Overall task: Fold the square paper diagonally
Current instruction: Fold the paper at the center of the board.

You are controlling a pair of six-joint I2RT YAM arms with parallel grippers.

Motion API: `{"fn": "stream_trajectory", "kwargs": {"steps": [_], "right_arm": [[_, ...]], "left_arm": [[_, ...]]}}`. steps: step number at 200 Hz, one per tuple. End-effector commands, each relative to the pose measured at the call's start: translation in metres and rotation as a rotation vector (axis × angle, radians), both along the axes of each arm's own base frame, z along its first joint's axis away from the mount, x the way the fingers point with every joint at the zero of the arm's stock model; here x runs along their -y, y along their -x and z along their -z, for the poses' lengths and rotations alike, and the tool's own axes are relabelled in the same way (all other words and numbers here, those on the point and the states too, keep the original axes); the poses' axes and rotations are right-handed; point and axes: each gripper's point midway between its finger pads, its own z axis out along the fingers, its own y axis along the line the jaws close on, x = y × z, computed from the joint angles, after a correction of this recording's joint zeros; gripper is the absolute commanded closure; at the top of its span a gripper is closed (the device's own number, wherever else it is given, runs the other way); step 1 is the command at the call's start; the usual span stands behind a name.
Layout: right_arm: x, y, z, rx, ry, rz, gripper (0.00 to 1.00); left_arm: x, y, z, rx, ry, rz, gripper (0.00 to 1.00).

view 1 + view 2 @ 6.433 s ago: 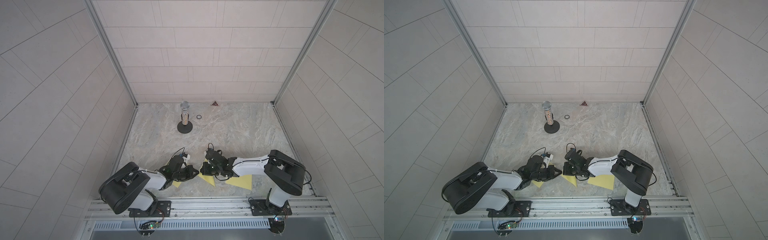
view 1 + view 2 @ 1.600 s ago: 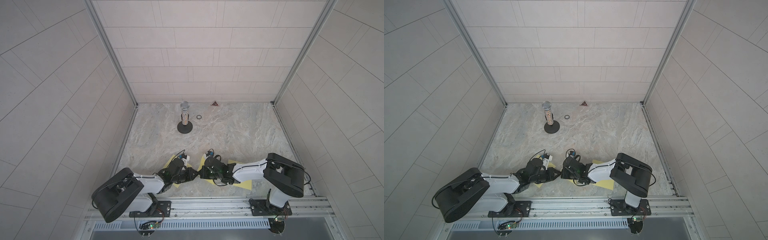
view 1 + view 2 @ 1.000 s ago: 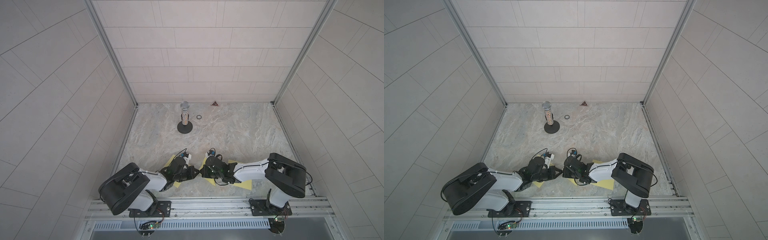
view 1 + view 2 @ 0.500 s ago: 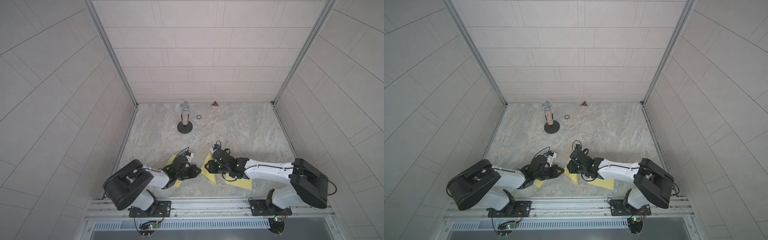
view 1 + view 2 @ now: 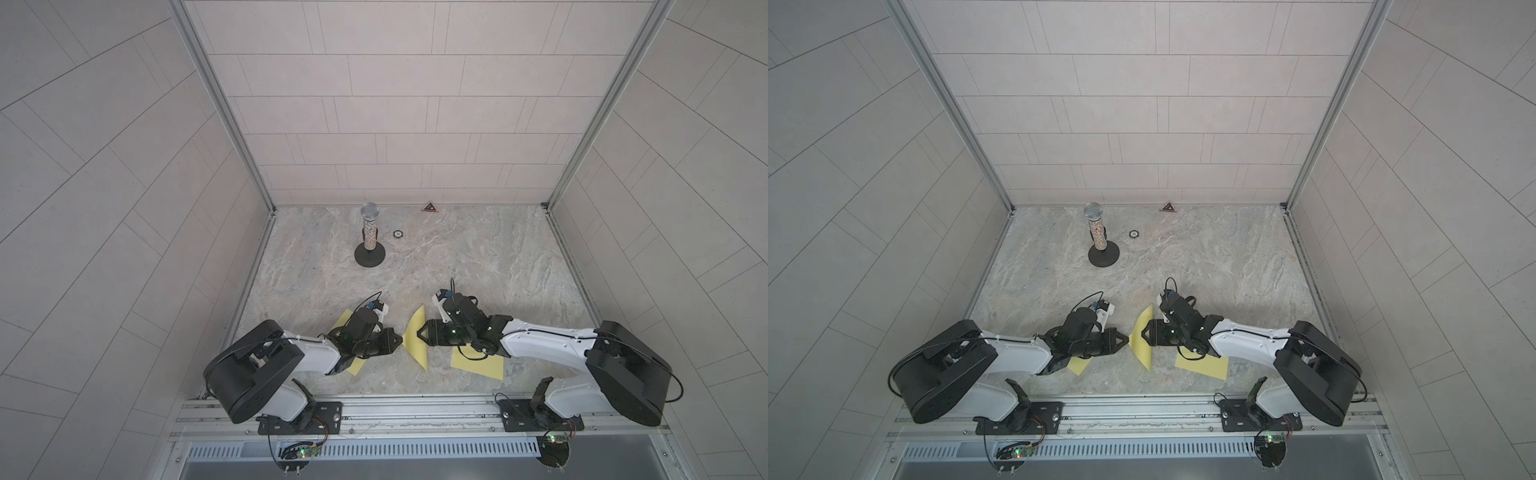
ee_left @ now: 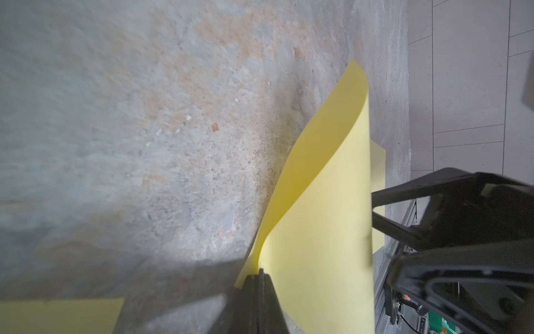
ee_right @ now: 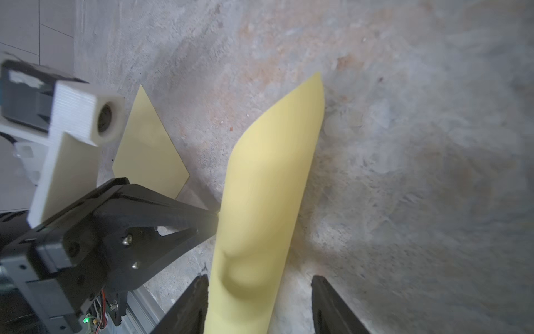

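On the counter point(image 5: 478, 257), the square paper point(image 5: 417, 338) stands up off the surface near the middle of the front edge. It is between the left hand point(image 5: 400, 340) and the right hand point(image 5: 419, 333), which face each other across it (the left hand's tip touches its left side). A second sheet point(image 5: 346, 330) lies flat under the left arm, left of the square paper. A third sheet point(image 5: 482, 365) lies flat under the right arm, to the right. Well behind them, near the back edge and left of centre, stands a microphone stand point(image 5: 369, 239), with a small ring point(image 5: 397, 234) just to its right. A small marker point(image 5: 429, 207) sits against the back edge, right of the ring.
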Motion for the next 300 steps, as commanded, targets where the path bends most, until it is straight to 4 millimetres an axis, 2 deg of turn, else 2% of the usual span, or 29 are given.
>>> {"fn": "stream_trajectory", "kwargs": {"steps": [1, 27, 63, 110, 146, 194, 241, 300], "right_arm": [[-0.01, 0.0, 0.004, -0.03, -0.078, -0.008, 0.4], [-0.011, -0.002, 0.012, -0.048, -0.103, 0.009, 0.43], [0.0, -0.009, 0.024, -0.072, -0.113, 0.087, 0.47], [0.007, -0.009, 0.044, -0.108, -0.07, 0.134, 0.57], [0.022, -0.01, 0.052, -0.093, 0.0, 0.168, 0.61], [0.023, -0.011, 0.055, -0.086, 0.011, 0.168, 0.64], [0.032, -0.009, 0.062, -0.092, 0.05, 0.191, 0.64], [0.036, -0.01, 0.067, -0.101, 0.075, 0.215, 0.66]], "left_arm": [[-0.048, 0.038, 0.06, -0.179, -0.249, -0.025, 1.0], [-0.048, 0.038, 0.062, -0.181, -0.254, -0.022, 1.0], [-0.048, 0.039, 0.065, -0.191, -0.254, -0.017, 1.0], [-0.046, 0.04, 0.065, -0.201, -0.242, -0.013, 0.98], [-0.047, 0.04, 0.064, -0.201, -0.25, -0.02, 0.94], [-0.045, 0.039, 0.065, -0.206, -0.239, -0.022, 0.86], [-0.044, 0.04, 0.066, -0.213, -0.235, -0.026, 0.8], [-0.044, 0.04, 0.067, -0.22, -0.234, -0.028, 0.68]]}}
